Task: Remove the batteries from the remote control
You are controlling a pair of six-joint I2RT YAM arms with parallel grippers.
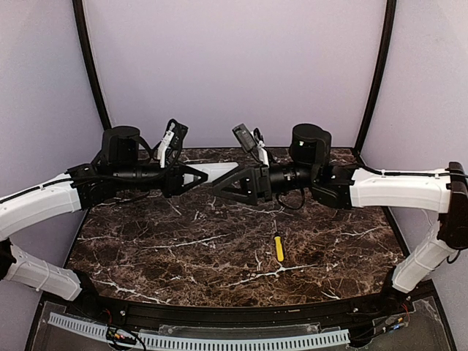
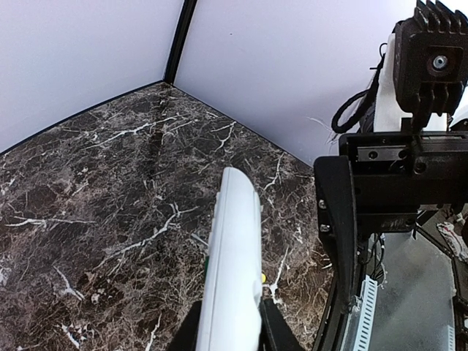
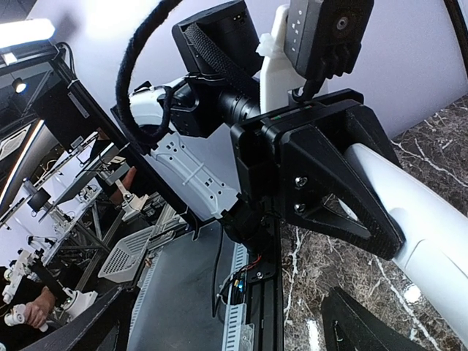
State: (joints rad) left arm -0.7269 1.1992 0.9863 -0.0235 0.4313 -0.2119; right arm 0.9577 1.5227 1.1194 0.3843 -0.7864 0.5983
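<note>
Two claws meet above the bench (image 1: 183, 256): left claw (image 2: 232, 330) closed on the near end of the remote control (image 2: 234, 248), which juts forward from its fingers in mid-air; right claw (image 1: 227, 183) looks spread open just beside the remote's free end, not visibly touching. No batteries visible in any view; recess face hidden. Risk: single end-grip on a likely slick casing, so a push or pry from the right claw could twist or drop it, and loosened cells could fall and roll past the yellow-handled tool (image 1: 278, 247) lying below the right claw.
</note>
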